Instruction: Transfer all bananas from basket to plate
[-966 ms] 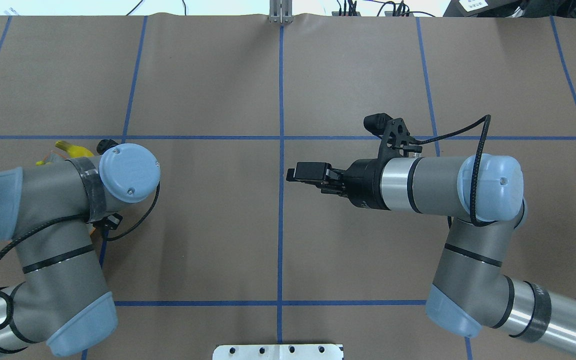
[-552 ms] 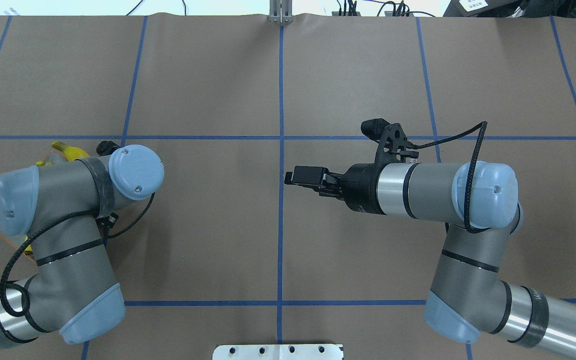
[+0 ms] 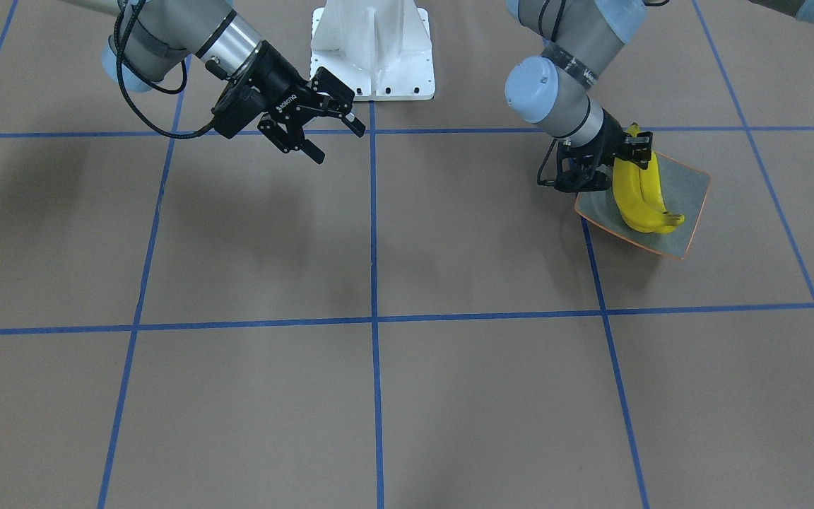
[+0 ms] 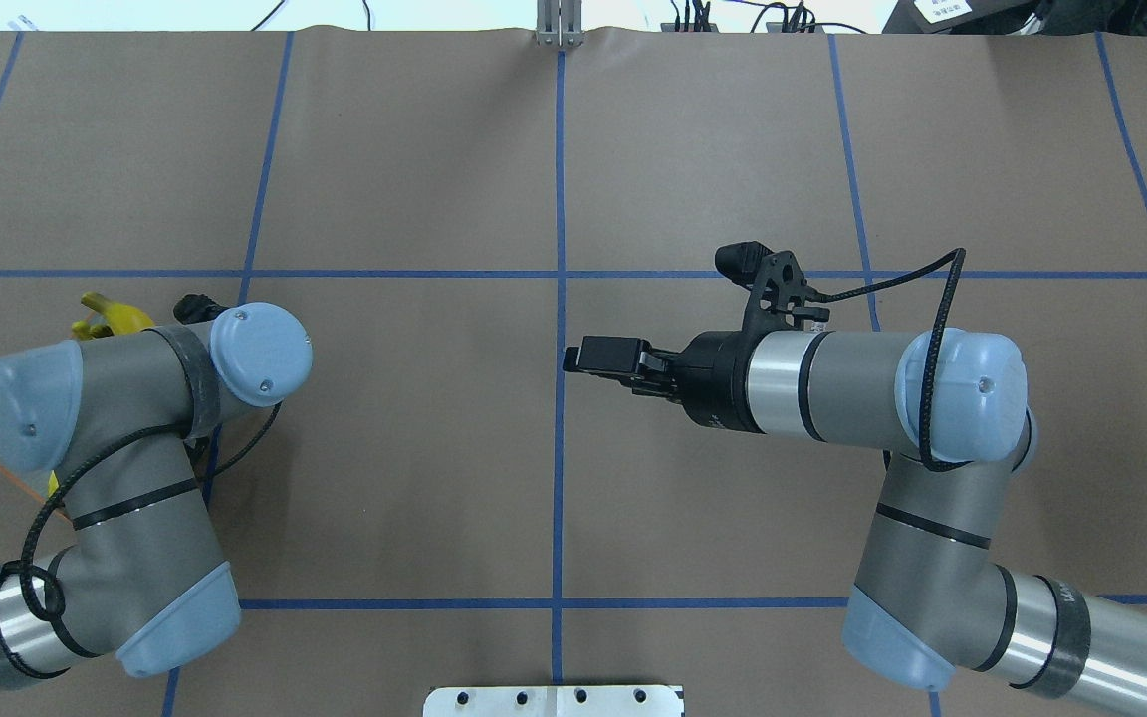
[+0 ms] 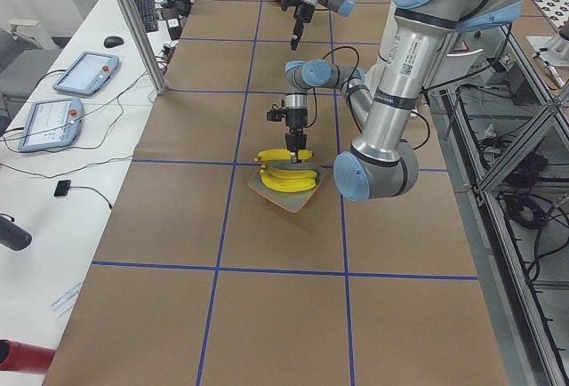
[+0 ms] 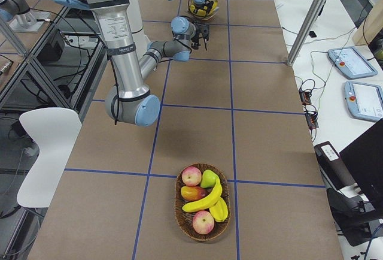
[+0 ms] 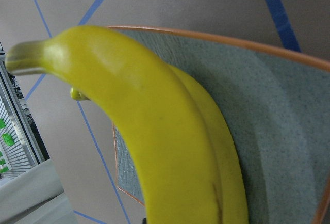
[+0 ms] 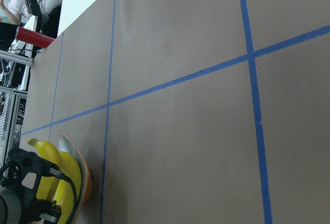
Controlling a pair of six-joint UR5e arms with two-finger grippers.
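My left tool (image 3: 627, 151) was clamped on a smooth, bright yellow banana (image 7: 144, 121), low over the plate (image 3: 689, 187). A second banana (image 7: 232, 172) lay just beneath it. Bare worktop (image 3: 449, 240) spread all around. My right tool (image 3: 340, 145) hung well apart, jaws spread. In the overhead view my left arm mostly hid the plate.

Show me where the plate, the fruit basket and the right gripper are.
plate (image 3: 686, 191): exterior front-facing view, bare grey-green surface near its right edge.
basket (image 6: 179, 218): exterior right view, woven rim on its left side.
right gripper (image 3: 340, 145): exterior front-facing view, the gap midway between its open fingers.
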